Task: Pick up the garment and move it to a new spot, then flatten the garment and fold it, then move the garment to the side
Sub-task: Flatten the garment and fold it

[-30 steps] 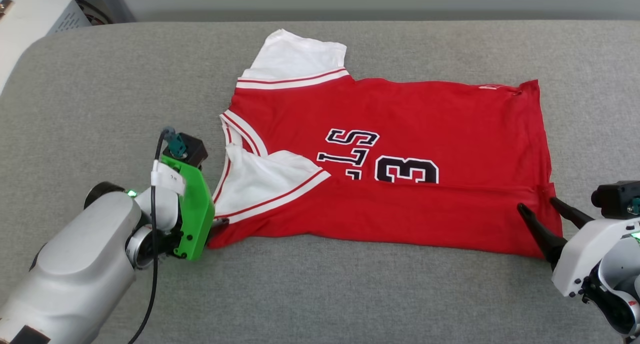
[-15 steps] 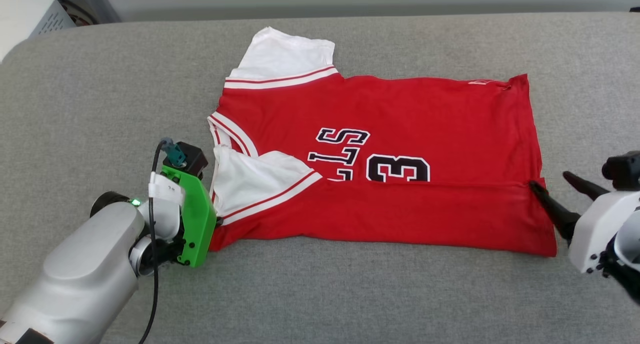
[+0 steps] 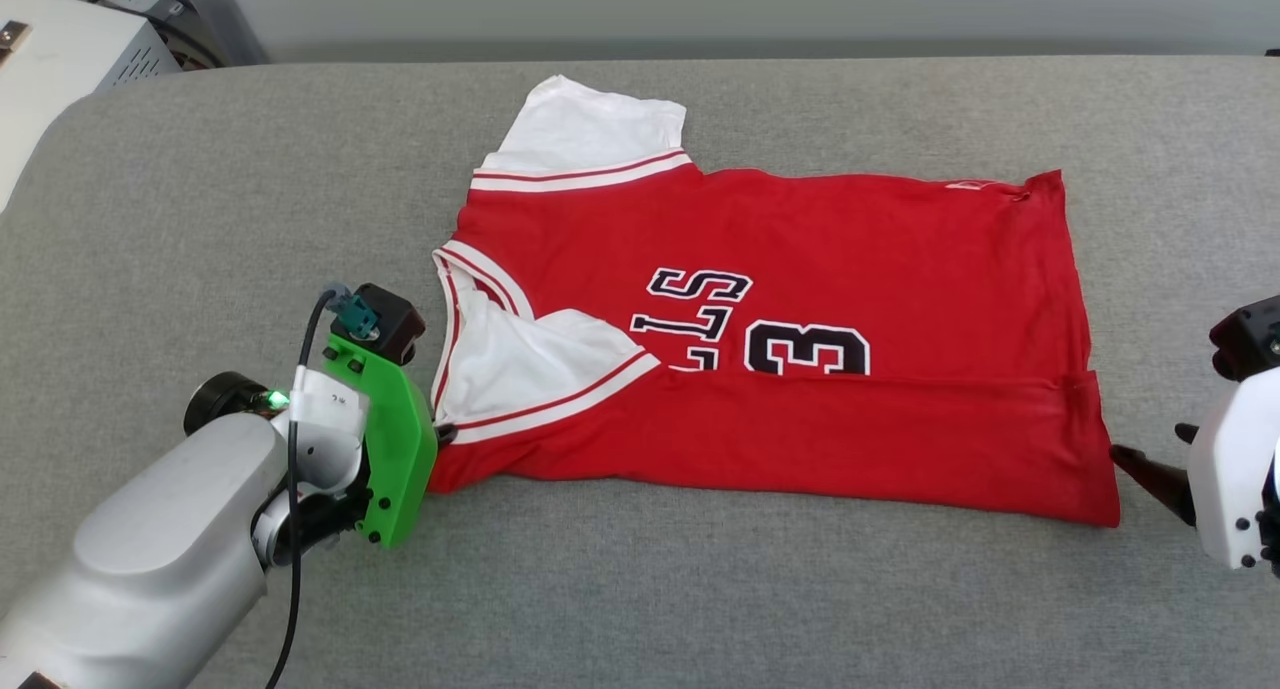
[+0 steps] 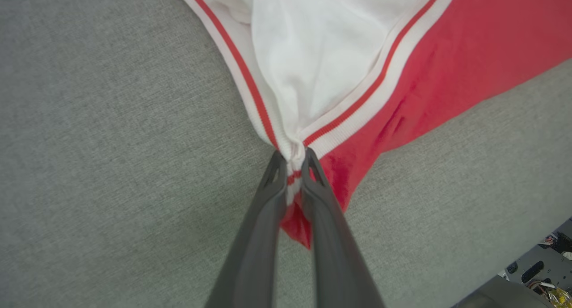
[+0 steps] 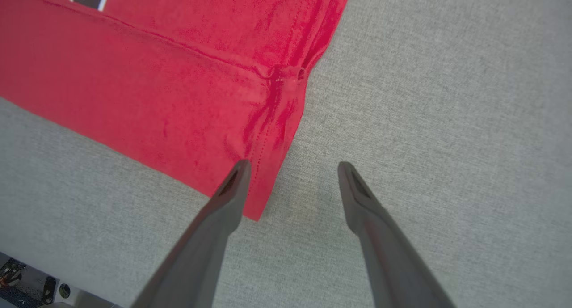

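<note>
Left claw (image 4: 290, 158): fingers pressed together, clamped on the garment (image 3: 800, 239) at its near left corner, where the striped sleeve trim meets the red body. A small tuft of cloth is bunched between the fingers.

Right claw (image 5: 292, 167): fingers apart, holding nothing. One fingertip sits over the near hem corner, the other over bare counter (image 3: 250, 189). Whether that first fingertip touches the cloth cannot be told from the wrist view.

Garment position: spread across the middle of the grey counter, collar toward the robot's left, hem toward its right. The near long edge is turned up over the body and covers the lower part of the black lettering and the number 3. The near white sleeve lies folded inward on the chest. The far sleeve lies out flat.

Handling, as judged: the cloth looks thin, light and limp, with no stiffness of its own. Lifted at one point, it would likely sag and undo the fold. It is not fragile and not notably slippery, though the textured counter covering may drag on it.

Recommended hold: the two near corners together. The ribbed trim on the left and the stitched hem on the right are thicker and should give the surest purchase. The right claw would need to close on both layers at the hem corner.
</note>
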Robot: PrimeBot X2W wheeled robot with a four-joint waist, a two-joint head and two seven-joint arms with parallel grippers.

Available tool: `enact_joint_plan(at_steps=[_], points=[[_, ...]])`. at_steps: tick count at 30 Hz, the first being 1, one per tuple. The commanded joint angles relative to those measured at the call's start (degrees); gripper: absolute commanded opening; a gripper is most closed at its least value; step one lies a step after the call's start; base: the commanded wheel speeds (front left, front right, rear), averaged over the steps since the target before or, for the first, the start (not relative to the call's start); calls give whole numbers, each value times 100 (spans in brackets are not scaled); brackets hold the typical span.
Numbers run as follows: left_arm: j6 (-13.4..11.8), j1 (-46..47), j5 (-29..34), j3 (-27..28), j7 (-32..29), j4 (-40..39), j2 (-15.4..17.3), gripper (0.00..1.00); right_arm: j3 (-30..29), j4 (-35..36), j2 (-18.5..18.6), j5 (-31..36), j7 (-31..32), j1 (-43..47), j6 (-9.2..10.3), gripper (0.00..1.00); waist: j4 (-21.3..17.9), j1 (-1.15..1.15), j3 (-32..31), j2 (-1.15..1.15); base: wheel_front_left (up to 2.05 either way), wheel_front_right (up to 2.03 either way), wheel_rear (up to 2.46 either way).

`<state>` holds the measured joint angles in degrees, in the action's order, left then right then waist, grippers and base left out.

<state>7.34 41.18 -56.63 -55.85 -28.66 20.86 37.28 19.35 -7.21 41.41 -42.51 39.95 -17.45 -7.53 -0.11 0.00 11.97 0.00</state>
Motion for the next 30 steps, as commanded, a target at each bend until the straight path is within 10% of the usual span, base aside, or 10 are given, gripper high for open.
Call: enact_joint_plan(at_steps=[1,13,14,15,30], points=[[14,40,11,-26,69,-36,17,0,44,-75,-51,-22,55,17,4,100,52,0,79,0,0,0,0],[14,141,-18,-207,282,69,-3,0,707,-1324,-826,10,-343,56,4,100,120,0,298,0,0,0,0],[14,112,-57,-206,304,87,4,0,741,-1332,-824,-3,-428,47,4,33,104,0,271,0,0,0,0],[14,66,-106,-195,352,121,15,0,787,-1327,-801,-7,-543,33,4,0,78,0,210,0,0,0,0],[-8,-654,-624,-331,413,-367,454,0,565,-357,-75,-463,-1026,818,4,0,63,0,-660,0,0,0,0]])
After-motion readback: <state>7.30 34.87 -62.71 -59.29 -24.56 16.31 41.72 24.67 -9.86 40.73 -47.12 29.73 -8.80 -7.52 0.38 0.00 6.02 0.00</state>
